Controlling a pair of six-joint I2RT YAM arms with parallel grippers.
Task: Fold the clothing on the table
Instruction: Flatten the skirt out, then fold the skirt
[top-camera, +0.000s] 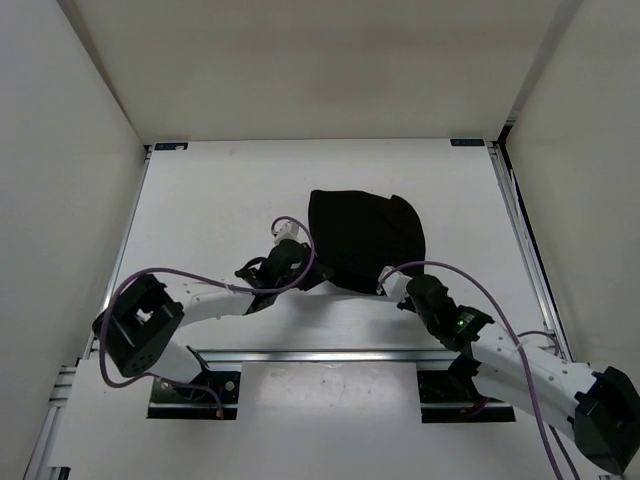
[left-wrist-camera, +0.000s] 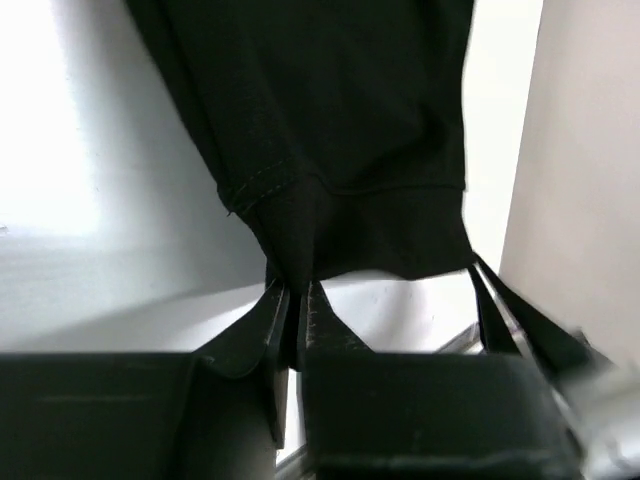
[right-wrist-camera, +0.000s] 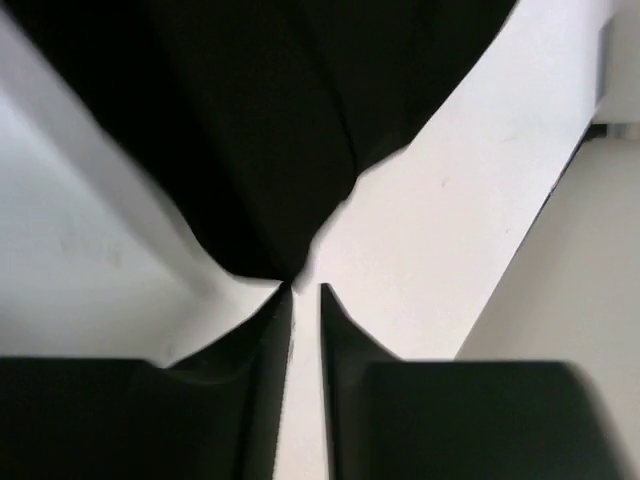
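The black clothing (top-camera: 365, 235) lies mostly flat in the middle of the white table (top-camera: 220, 200). My left gripper (top-camera: 315, 272) is at its near left edge. In the left wrist view the left gripper (left-wrist-camera: 292, 290) is shut on the clothing (left-wrist-camera: 330, 120), with the hem pinched between its fingers. My right gripper (top-camera: 392, 280) is at the garment's near right corner. In the right wrist view the right gripper (right-wrist-camera: 306, 288) has its jaws drawn nearly together, with a thin strip of white table showing between them. The clothing (right-wrist-camera: 260, 130) tapers to a point that touches only the left fingertip (right-wrist-camera: 285, 300).
Metal rails (top-camera: 522, 240) run along the table's side edges, with white walls (top-camera: 60, 150) close on three sides. Purple cables (top-camera: 300, 232) loop over both arms. The arm bases (top-camera: 195, 385) sit on a rail at the near edge.
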